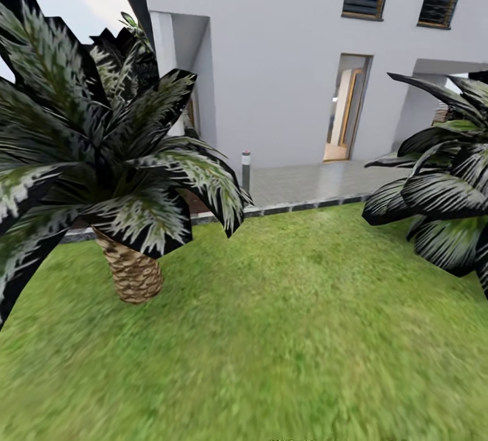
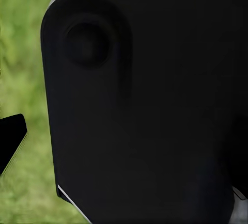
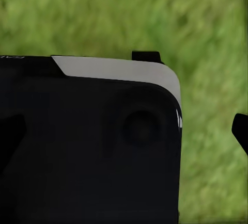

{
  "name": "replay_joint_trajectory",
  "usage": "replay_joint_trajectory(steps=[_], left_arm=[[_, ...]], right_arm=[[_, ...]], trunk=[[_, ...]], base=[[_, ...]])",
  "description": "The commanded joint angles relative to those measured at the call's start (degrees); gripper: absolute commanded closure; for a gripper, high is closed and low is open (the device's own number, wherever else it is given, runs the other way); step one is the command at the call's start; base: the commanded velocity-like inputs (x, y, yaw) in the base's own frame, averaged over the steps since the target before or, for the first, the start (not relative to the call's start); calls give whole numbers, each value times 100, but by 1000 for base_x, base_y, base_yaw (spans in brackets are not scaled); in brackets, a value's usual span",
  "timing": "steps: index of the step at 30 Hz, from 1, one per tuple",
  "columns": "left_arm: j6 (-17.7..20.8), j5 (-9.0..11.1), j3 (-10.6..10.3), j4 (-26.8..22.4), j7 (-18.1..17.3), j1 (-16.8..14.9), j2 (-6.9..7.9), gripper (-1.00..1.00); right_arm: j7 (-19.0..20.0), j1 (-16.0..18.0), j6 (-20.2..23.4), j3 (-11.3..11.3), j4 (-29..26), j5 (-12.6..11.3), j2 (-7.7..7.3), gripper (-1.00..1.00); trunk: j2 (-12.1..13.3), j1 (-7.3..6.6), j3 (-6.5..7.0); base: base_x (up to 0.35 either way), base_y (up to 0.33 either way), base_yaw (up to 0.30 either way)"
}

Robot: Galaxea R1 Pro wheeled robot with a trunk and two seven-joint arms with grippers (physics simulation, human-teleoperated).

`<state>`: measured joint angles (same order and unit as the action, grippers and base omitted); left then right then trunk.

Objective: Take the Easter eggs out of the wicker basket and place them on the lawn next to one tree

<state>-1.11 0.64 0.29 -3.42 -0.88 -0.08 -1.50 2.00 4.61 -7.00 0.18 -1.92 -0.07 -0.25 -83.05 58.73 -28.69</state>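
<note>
The lawn (image 1: 305,332) of mottled green grass spreads across the lower head view. The three Easter eggs, the wicker basket and the pale-trunked tree are out of view. In the left wrist view a black panel of the robot (image 2: 144,105) stands before grass (image 2: 20,53), with one dark finger (image 2: 10,144) at the frame's edge. The right wrist view has a similar black panel (image 3: 88,146) over grass (image 3: 155,12) and a dark fingertip (image 3: 240,131). Whether either gripper holds anything cannot be seen.
A short palm with a scaly brown trunk (image 1: 135,271) stands close at the left, its fronds spreading wide. More palm fronds (image 1: 440,203) reach in from the right. Beyond a dark curb (image 1: 305,207) lie a paved terrace (image 1: 312,183), a bollard lamp (image 1: 246,169) and a white house with a doorway (image 1: 346,115).
</note>
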Motion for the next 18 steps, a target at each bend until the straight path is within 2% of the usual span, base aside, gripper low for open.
replay_joint_trajectory(steps=[1,18], left_arm=[[-12,7,1,0,-9,-1,0,-100],[-12,7,0,0,-9,-1,0,-100]], right_arm=[[19,5,-21,0,8,-2,-1,-100],[19,5,-21,0,8,-2,-1,-100]], trunk=[[-3,0,-6],[-3,0,-6]], base=[[0,0,-297],[0,0,-297]])
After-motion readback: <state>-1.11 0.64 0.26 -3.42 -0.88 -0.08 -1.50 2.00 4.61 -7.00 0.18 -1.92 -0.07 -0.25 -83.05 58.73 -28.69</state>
